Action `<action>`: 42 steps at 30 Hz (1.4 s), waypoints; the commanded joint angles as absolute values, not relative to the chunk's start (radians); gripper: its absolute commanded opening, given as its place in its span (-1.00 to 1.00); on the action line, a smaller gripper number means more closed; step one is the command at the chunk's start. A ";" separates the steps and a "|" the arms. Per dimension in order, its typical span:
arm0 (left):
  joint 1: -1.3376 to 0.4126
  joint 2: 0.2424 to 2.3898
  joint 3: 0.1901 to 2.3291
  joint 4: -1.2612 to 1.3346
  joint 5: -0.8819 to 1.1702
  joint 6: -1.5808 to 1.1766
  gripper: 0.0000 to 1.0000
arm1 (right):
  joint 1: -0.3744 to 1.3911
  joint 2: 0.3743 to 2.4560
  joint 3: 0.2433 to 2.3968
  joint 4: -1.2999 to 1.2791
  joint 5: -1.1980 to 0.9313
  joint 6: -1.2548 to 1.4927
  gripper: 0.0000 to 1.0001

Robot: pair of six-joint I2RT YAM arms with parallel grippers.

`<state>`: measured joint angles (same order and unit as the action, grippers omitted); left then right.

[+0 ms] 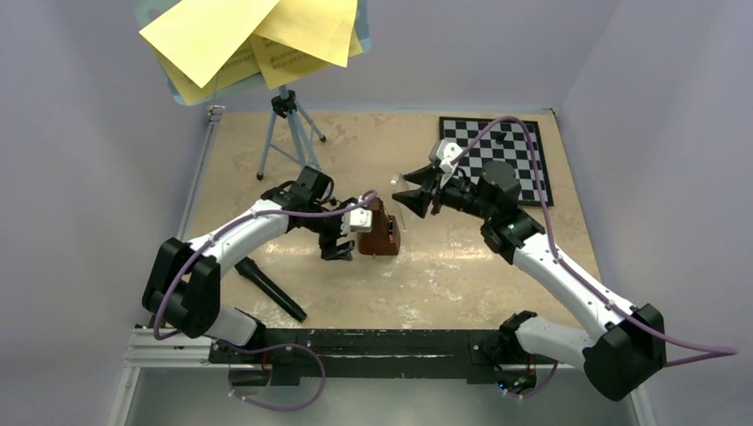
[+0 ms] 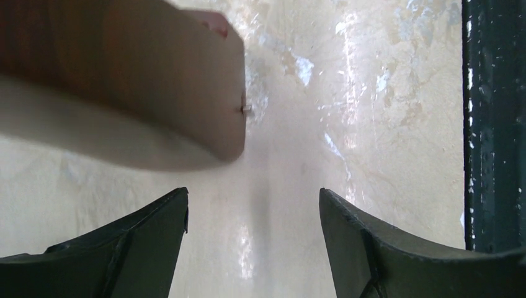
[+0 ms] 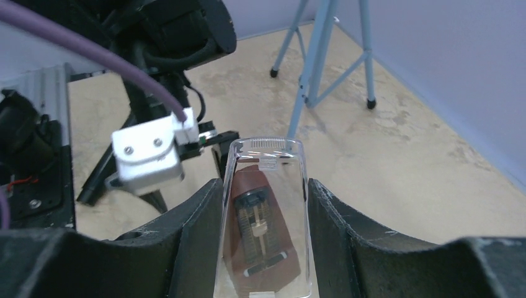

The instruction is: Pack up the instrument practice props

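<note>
The brown pyramid-shaped metronome point(image 1: 380, 232) stands upright mid-table. My right gripper point(image 1: 410, 193) is shut on the metronome's clear plastic cover point(image 3: 267, 205) and holds it in the air just right of and above the metronome. The metronome shows through the cover in the right wrist view point(image 3: 260, 233). My left gripper point(image 1: 342, 246) is open and empty, low beside the metronome's left side; the brown body point(image 2: 124, 68) fills the upper left of the left wrist view, ahead of the fingertips point(image 2: 167, 217). The light-blue tripod music stand point(image 1: 289, 133) stands at the back left, with yellow sheet-music pages point(image 1: 257, 35) on its tray.
The black-and-white chessboard point(image 1: 502, 155) lies at the back right. A black rod-like object point(image 1: 271, 288) lies on the table near the left arm. The black rail point(image 1: 373, 342) runs along the near edge. Walls close in the left, back and right.
</note>
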<state>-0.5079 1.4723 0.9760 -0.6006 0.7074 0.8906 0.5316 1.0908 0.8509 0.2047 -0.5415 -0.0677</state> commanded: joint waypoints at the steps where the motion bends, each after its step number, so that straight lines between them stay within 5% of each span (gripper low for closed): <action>1: -0.444 1.368 0.978 -0.670 0.699 0.854 0.65 | 0.432 1.180 0.877 0.309 -0.893 -0.026 -1.00; 5: -0.438 1.300 0.960 -0.725 0.664 0.878 0.67 | 0.368 1.277 0.910 0.389 -1.066 -0.043 -1.00; 22: -0.439 1.349 1.112 -0.803 0.520 0.777 0.68 | 0.378 1.501 0.788 1.046 -1.106 0.054 -1.00; 42: -0.382 1.397 1.160 -0.836 0.548 0.829 0.68 | 0.435 1.580 0.746 1.049 -1.110 0.012 -1.00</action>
